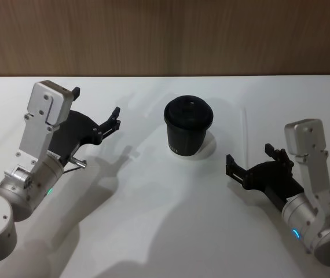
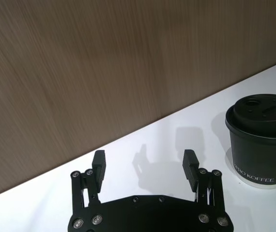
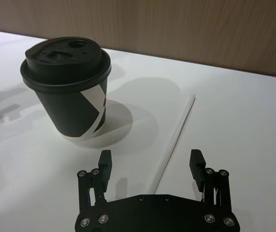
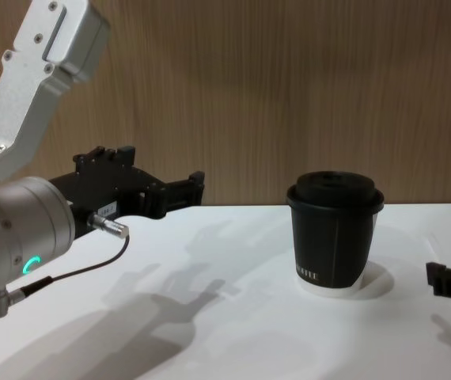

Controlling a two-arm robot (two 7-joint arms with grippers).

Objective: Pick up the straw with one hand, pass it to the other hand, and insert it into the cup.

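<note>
The black cup (image 1: 188,124) with its domed lid stands upright on the white table, mid-back. The white straw (image 3: 176,133) lies flat on the table to the cup's right, faint in the head view (image 1: 245,123). My right gripper (image 3: 150,162) hovers open just short of the straw's near end, a finger on either side of its line, holding nothing; it is also in the head view (image 1: 249,155). My left gripper (image 1: 97,103) is raised to the left of the cup, open and empty, pointing toward the back wall (image 2: 145,162).
A wooden wall (image 1: 165,35) closes off the table's far edge. A black cable with a metal plug (image 4: 108,226) hangs at the left wrist. The table (image 1: 153,220) is bare white in front of the cup and between the arms.
</note>
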